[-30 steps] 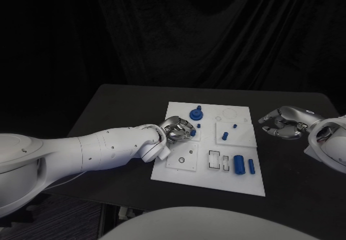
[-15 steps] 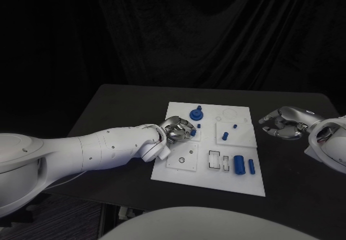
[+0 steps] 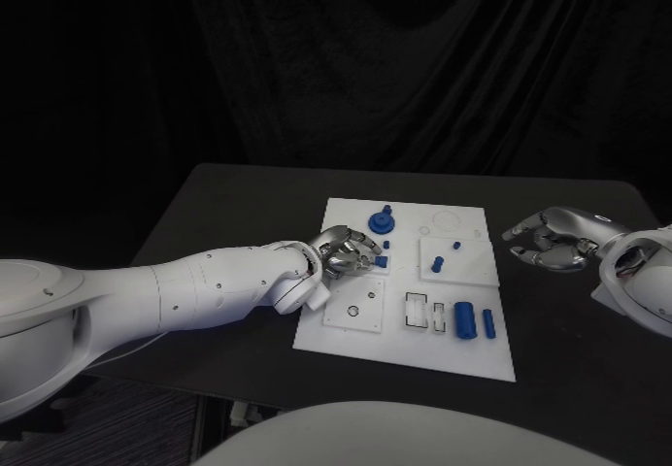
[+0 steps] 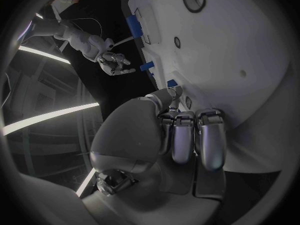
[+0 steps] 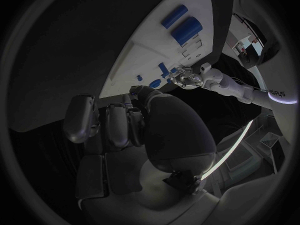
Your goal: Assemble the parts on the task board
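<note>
At centre frame the left hand [image 3: 346, 251] pinches a small blue part [image 3: 380, 260] over the task board [image 3: 462, 349] — apparently mid-placement. The right hand [image 3: 554, 240] hovers curled and empty off the board's right edge. Next: lower the part squarely into its seat.

Black table [image 3: 252, 209], dark curtain [image 3: 420, 87] behind
</note>
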